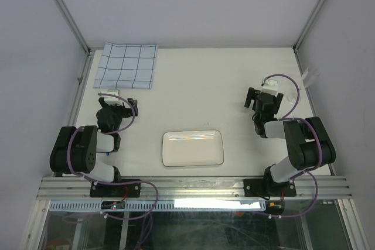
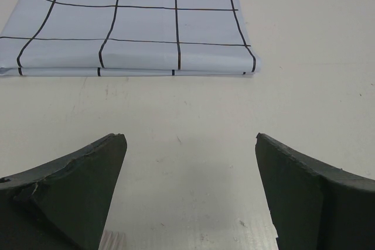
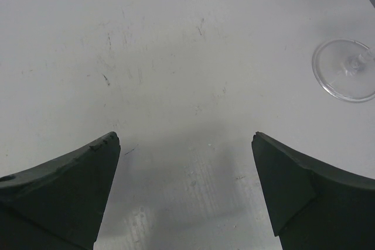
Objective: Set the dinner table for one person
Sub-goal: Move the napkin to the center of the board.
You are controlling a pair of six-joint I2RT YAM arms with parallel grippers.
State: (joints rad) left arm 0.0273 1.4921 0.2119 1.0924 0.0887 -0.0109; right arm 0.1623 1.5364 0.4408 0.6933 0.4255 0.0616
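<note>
From above: the bench [image 1: 199,86] spreads under both jaws; a plate [image 1: 193,148] lies on it, between and behind them. Left wrist: the left jaws are wide open, holding nothing, and a cloth [image 2: 129,21] lies just ahead. Right wrist: the right jaws are wide open too, empty; a clear disc [image 3: 345,69] lies ahead on the right.

Bright, even overhead light washes the table [image 1: 234,80]; shadows are faint and soft-edged. A white glare streak sits beside the near rail [image 1: 193,187]. Wrist views are sharp.
</note>
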